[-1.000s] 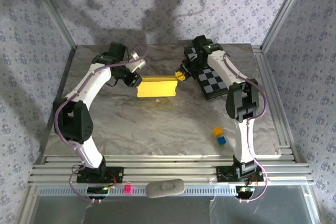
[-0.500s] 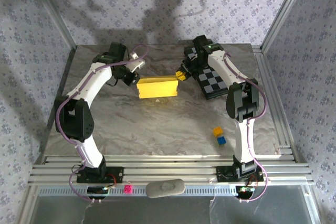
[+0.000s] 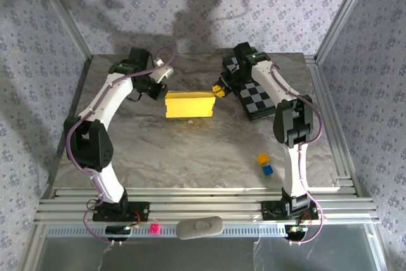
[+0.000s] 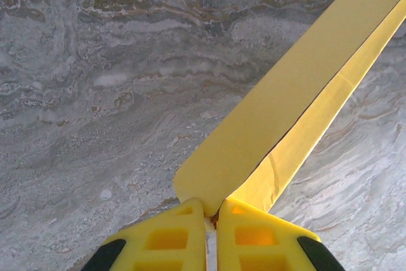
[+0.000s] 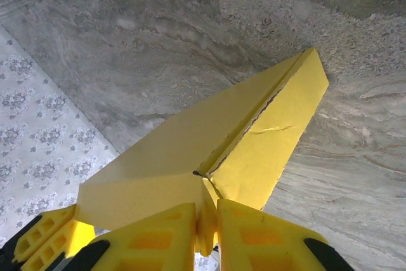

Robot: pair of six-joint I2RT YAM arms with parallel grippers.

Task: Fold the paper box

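Observation:
The paper box (image 3: 189, 104) is a partly folded yellow cardboard shape held just above the grey marble table (image 3: 190, 150), between both arms. My left gripper (image 3: 163, 94) is closing on the box's left end. In the left wrist view its fingertips (image 4: 190, 211) pinch the rounded edge of a flap of the box (image 4: 285, 112). My right gripper (image 3: 219, 89) is shut on the right end. In the right wrist view my right gripper (image 5: 206, 220) clamps a small tab where two panels of the box (image 5: 184, 144) meet, and a crease shows on the right panel.
A black-and-white chequered board (image 3: 260, 96) lies under the right arm at the back right. A small yellow cube (image 3: 262, 157) and a blue cube (image 3: 267, 169) sit at the front right. Metal frame posts and patterned walls enclose the table.
The left arm's wrist has shifted toward the back of the table and turned a little, its gripper now closing on the box's left end. The box has barely moved. The right arm is still.

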